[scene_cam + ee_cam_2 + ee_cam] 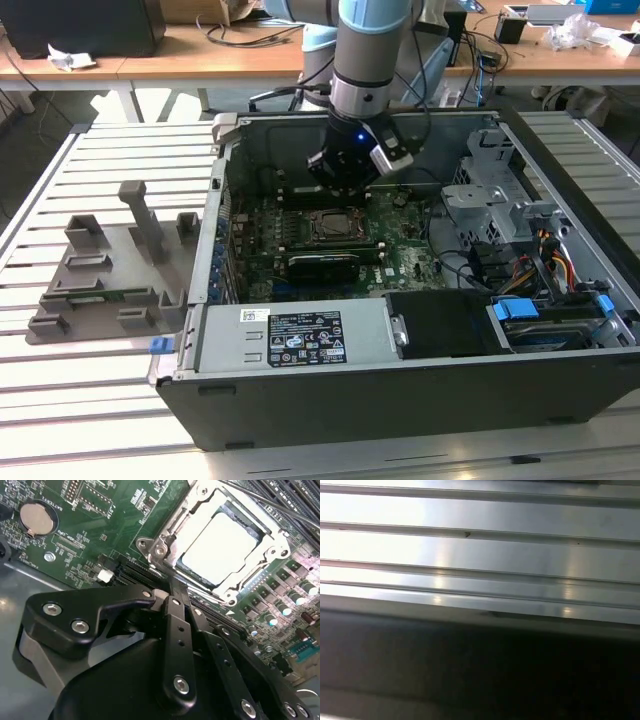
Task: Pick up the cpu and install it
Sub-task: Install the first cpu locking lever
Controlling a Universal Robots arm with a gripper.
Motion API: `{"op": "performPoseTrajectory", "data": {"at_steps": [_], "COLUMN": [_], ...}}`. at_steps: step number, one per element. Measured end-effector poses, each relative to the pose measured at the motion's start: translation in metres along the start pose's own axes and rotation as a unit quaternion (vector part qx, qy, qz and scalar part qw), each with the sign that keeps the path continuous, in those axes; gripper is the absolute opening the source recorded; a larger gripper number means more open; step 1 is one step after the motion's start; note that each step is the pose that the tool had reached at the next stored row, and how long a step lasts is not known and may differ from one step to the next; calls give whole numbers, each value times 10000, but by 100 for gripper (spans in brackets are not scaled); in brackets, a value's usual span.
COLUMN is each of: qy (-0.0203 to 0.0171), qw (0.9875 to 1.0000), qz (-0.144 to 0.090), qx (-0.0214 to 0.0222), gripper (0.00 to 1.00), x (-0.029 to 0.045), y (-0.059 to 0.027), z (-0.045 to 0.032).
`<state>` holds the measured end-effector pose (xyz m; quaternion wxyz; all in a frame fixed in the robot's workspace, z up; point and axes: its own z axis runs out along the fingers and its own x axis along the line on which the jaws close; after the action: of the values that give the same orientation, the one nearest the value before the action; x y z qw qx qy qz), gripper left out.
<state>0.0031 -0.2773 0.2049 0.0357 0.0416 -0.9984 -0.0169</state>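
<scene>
Hovering gripper: black gripper (172, 587), fingers pressed together, empty, just beside the socket.
Chip: silvery-grey square cpu (218, 547) seated in metal socket frame (165, 542).

Open top of the dark grey metal computer case (400, 390) gives access from above. Black pincer (345, 180) hangs just over the square metal socket frame (330, 226); silver drive cage (495, 190) crowds the exterior view's right.

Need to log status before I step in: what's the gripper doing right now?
Gripper: fingers closed together, holding nothing, poised beside the cpu, which sits in the socket frame.
</scene>
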Motion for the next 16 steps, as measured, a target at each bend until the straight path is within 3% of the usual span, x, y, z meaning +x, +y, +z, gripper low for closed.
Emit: {"op": "performPoseTrajectory", "data": {"at_steps": [4,5,6,7,8,9,11,12,13,16], "qy": [20,39,52,59,60,65,76,86,89,91], "qw": [10000,9999,9999,9999,9999,9998,9995,9991,9989,9987], "qz": [35,92,94,97,100,105,117,126,129,133], "qx": [-2,-8,-3,36,65,123,283,406,449,487], "gripper": [11,11,11,11,11,11,11,11,11,11], "x": [-25,-36,-46,-39,-38,-37,-36,-34,-32,-26], "y": [-7,-48,-44,-44,-46,-50,-64,-84,-107,-183], "z": [13,42,1,-84,-90,-94,-97,-98,-100,-101]}}
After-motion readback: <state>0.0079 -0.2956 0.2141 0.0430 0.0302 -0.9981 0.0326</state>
